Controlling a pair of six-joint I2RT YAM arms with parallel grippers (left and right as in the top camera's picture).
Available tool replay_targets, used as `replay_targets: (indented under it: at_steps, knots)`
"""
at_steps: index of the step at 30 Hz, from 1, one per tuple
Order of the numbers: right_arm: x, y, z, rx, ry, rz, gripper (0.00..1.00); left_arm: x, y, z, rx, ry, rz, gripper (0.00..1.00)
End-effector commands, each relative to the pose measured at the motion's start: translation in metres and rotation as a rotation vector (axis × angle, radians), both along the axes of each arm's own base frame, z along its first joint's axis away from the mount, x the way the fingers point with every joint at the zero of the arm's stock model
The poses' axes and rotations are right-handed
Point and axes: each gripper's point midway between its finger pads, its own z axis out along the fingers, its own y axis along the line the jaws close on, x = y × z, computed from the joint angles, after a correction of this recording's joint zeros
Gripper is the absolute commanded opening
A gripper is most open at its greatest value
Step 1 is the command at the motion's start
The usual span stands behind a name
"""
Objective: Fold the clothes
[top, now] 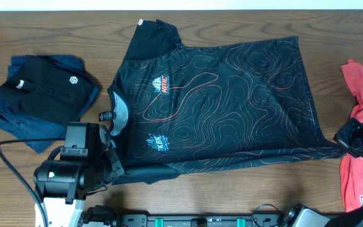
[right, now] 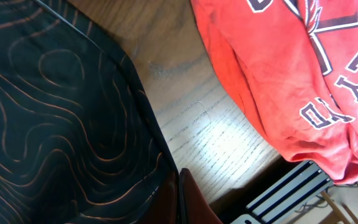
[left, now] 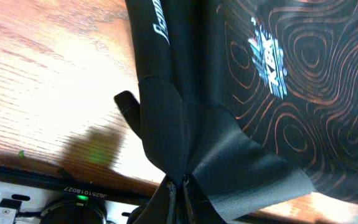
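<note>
On the table (top: 55, 31), the jersey (top: 232, 101) lies flat, unfolded; my left gripper (left: 180, 186) pinches its sleeve, my right gripper (right: 179, 196) its hem corner; all folds remain to be made.

**One camera above, two close to the cloth**

The overhead view looked straight down on the whole table (top: 42, 31), with the jersey (top: 232, 94) mid-frame. The left wrist view sat close over the jersey's blue-white print (left: 269, 59), which the overhead view showed left of centre. The right wrist view, equally near, shared the red T-shirt (right: 278, 68) at the overhead frame's right edge.
</note>
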Motion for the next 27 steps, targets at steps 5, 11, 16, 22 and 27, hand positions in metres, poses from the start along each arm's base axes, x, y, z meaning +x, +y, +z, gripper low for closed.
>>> replay_targets:
  at_steps: [5, 11, 16, 22, 27]
  knots:
    - [-0.009, -0.006, 0.019, -0.081, -0.051, -0.057, 0.01, 0.001, 0.007, -0.001, 0.027, -0.001, 0.063, 0.06]
    - [-0.009, -0.006, 0.022, -0.088, -0.067, -0.055, 0.01, 0.016, 0.006, 0.004, 0.016, -0.064, 0.076, 0.06]
    - [0.003, -0.002, 0.014, -0.066, -0.103, -0.034, 0.01, 0.030, 0.006, 0.006, 0.014, -0.109, 0.083, 0.06]
    - [0.023, 0.000, 0.002, -0.030, -0.173, -0.019, 0.01, 0.053, 0.012, -0.001, 0.057, -0.127, 0.098, 0.06]
    - [0.051, 0.000, 0.003, -0.010, -0.279, 0.004, 0.01, 0.077, 0.010, -0.009, 0.056, -0.135, 0.098, 0.06]
